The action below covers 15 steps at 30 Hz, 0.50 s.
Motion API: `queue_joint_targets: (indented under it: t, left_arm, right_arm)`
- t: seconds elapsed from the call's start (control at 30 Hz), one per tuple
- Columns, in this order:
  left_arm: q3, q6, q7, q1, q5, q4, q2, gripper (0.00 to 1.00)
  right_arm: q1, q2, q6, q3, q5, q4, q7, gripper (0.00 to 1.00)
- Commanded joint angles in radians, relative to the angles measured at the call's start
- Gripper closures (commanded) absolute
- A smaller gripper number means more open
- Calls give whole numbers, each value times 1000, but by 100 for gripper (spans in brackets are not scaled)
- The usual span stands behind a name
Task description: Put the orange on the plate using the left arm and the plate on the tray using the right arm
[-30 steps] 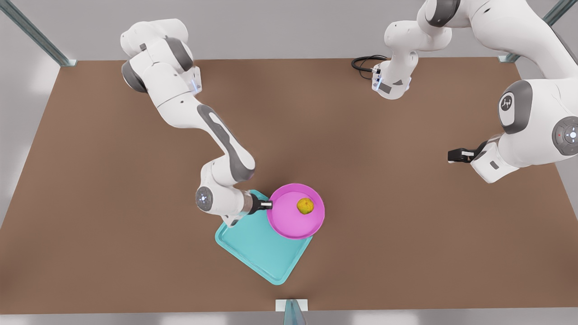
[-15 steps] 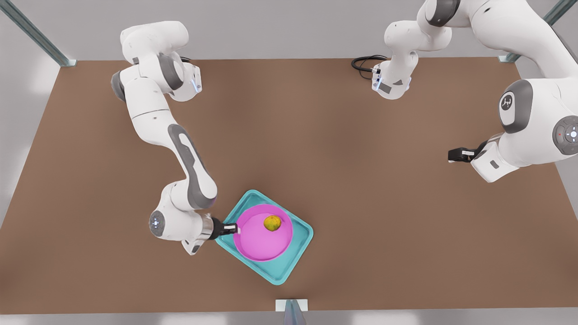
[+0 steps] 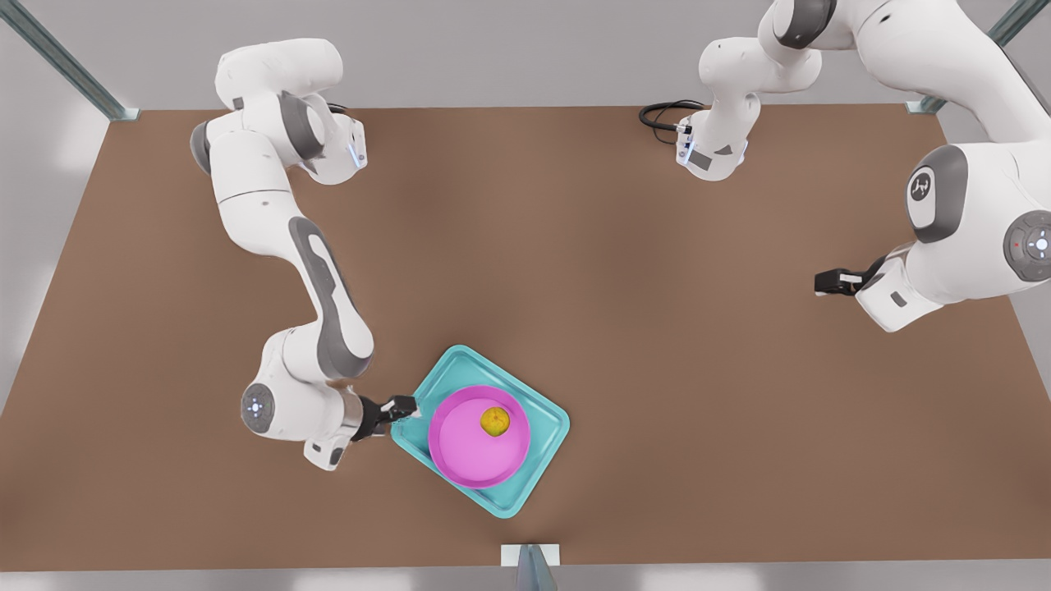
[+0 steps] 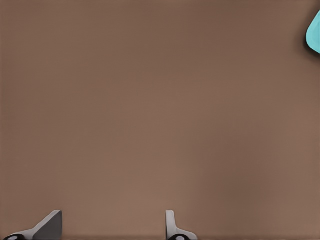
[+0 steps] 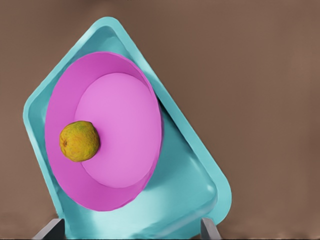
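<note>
The pink plate (image 3: 468, 451) lies flat inside the turquoise tray (image 3: 538, 410), near the table's front edge. The orange (image 3: 494, 421) rests on the plate, toward its far side. My right gripper (image 3: 404, 406) is open just off the tray's corner on the front view's left, apart from the plate. From its wrist view the plate (image 5: 120, 130), orange (image 5: 79, 141) and tray (image 5: 190, 185) lie ahead of the spread fingertips (image 5: 210, 229). My left gripper (image 3: 828, 282) waits open over bare table at the front view's right; its wrist view catches a tray corner (image 4: 315, 32).
The brown table (image 3: 616, 271) stretches wide around the tray. A black cable (image 3: 661, 113) coils at the back by an arm base. Metal frame posts stand at the table's corners, and a small bracket (image 3: 530, 556) sits at the front edge.
The right arm swung the plate with the orange toward the front view's left, set it inside the tray, then let go and drew back. The left arm stayed still.
</note>
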Motion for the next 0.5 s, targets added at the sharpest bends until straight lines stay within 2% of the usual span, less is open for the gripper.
queue_joint_targets:
  t: [0.0,0.07,0.1,0.13,0.17,0.2,0.23,0.27,0.33,0.47]
  left_arm:
    - [0,5,-23,0,0,0,-1,0]
    - [0,7,-23,0,0,0,-1,0]
    - [0,7,-23,0,0,0,-1,0]
    - [0,5,-23,0,0,0,-1,0]
    - [0,7,-23,0,0,0,-1,0]
    - [0,7,-23,0,0,0,-1,0]
    - [0,5,-23,0,0,0,-1,0]
    - [0,5,-23,0,0,0,-1,0]
    - [0,5,-23,2,0,0,-1,0]
    - [0,5,-23,0,0,0,-1,0]
  right_arm:
    - [-10,-99,-374,-2,-362,4,-163,0]
    - [-1,-240,-521,8,-536,7,-80,0]
    - [2,-334,-566,11,-537,6,-80,0]
    - [34,-360,-698,17,-540,73,-71,0]
    - [55,-411,-736,8,-540,107,-70,0]
    - [59,-550,-726,10,-534,-7,-54,0]
    - [59,-622,-703,10,-530,-72,-32,0]
    - [48,-721,-675,5,-482,-208,95,0]
    - [40,-775,-640,-9,-450,-318,199,0]
    - [37,-782,-640,-24,-442,-342,201,0]
